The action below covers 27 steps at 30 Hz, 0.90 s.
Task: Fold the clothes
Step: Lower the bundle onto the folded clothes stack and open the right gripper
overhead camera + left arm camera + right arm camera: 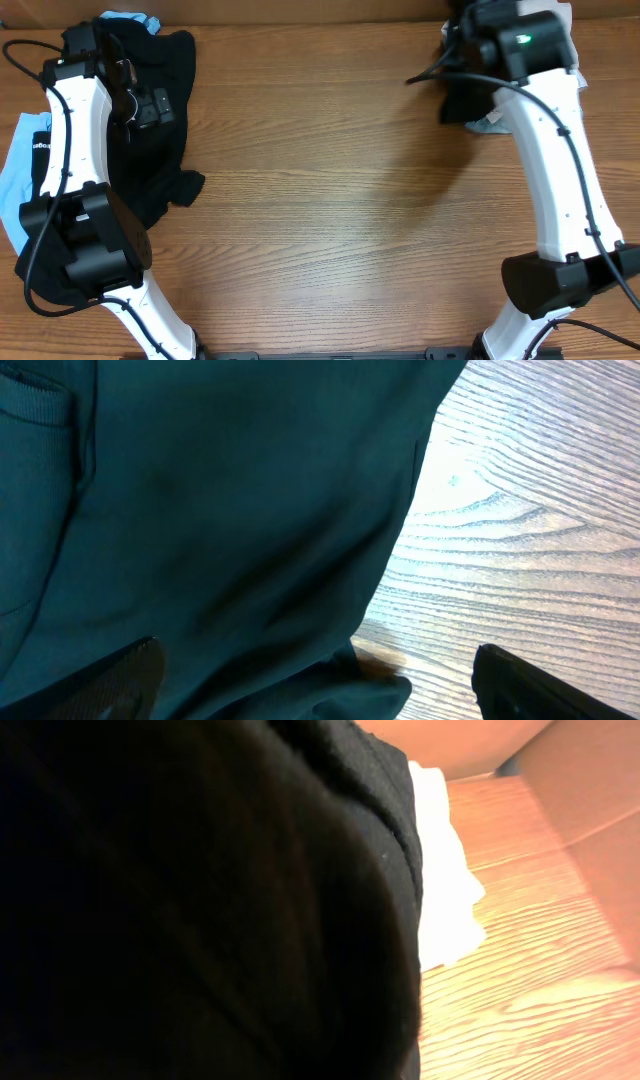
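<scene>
Bench (340, 210): wood-grain top; garments lie at its far left and far right ends, with both arms reaching in from the near edge.
Left black garment (168, 150): spread loosely at the far left of the bench, rumpled, its hem trailing toward the near side. The left arm (70, 140) reaches over it.
Light blue garment (14, 180): at the left edge of the bench, partly under the left black garment and the arm. A further blue scrap (130, 18) shows at the far edge, just beyond the black cloth.
Left tool (318, 660): spread wide and pinching nothing. In the left wrist view one finger (130, 675) stands over dark cloth and the other over bare wood, with the garment's edge running between them. The fingertips do not touch the cloth.
Right black garment (200, 900): hanging from the right tool above the far right corner of the bench. In the right wrist view it fills about the left two-thirds of the frame, close against the lens.
Pale cloth (445, 910): a white piece seen beside the right black garment's edge and resting on the wood. Overhead it shows just beside the right arm (555, 170).
Right tool (462, 85): raised, holding the right black garment, fingers pressed together. The cloth hides them in the wrist view, but fabric is pinched between them.
</scene>
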Each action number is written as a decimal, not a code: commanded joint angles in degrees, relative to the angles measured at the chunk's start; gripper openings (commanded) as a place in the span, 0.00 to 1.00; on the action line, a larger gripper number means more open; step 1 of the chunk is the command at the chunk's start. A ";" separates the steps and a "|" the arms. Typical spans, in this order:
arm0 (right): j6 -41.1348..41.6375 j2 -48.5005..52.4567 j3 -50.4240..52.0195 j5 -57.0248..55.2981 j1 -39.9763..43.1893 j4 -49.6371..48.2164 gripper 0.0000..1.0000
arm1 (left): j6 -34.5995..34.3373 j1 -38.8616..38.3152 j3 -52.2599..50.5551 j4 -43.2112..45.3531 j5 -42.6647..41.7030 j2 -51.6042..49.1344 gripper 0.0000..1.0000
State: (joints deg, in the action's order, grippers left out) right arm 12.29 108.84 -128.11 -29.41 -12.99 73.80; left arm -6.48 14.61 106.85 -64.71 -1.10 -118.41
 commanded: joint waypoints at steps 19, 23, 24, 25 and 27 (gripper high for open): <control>-30.71 9.53 -0.48 2.54 17.94 -25.97 0.04 | 0.02 -0.39 -0.35 0.26 -0.48 0.39 1.00; -31.67 12.85 -0.48 2.60 18.40 -28.81 0.04 | 0.02 -0.39 -0.35 1.05 -0.48 0.37 1.00; -32.11 13.64 -0.48 2.75 18.38 -29.27 0.04 | 0.02 -0.39 -0.35 1.20 -0.46 0.37 1.00; -32.13 14.34 -0.48 2.84 18.38 -29.66 0.04 | 0.02 -0.39 -0.37 1.40 -0.46 0.37 1.00; -32.20 15.74 -0.48 5.22 18.18 -29.68 0.04 | 0.02 -0.39 -0.37 1.62 -0.46 0.37 1.00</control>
State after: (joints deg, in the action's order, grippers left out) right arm -18.48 123.48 -127.90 -26.30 5.56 44.97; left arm -6.48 14.61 106.85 -63.35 -1.10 -118.41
